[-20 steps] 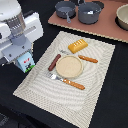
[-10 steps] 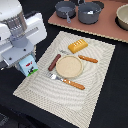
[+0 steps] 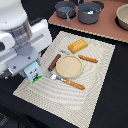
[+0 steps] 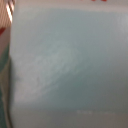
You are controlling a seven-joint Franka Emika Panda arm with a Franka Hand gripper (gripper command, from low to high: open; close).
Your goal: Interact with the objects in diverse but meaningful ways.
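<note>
Arm and carton have shifted since earlier: carton (image 3: 33,73) sits at placemat's (image 3: 95,95) edge on the exterior view's left, under gripper (image 3: 27,65). Fingers about half open, closed on carton. Likely light, stiff, smooth; grip flat sides.

Arm w/ carton (image 3: 33,73) moved further in over the mat's (image 3: 100,75) edge on the exterior view's left, carton now a bit lower; shift is plainly visible btwn frames
</note>
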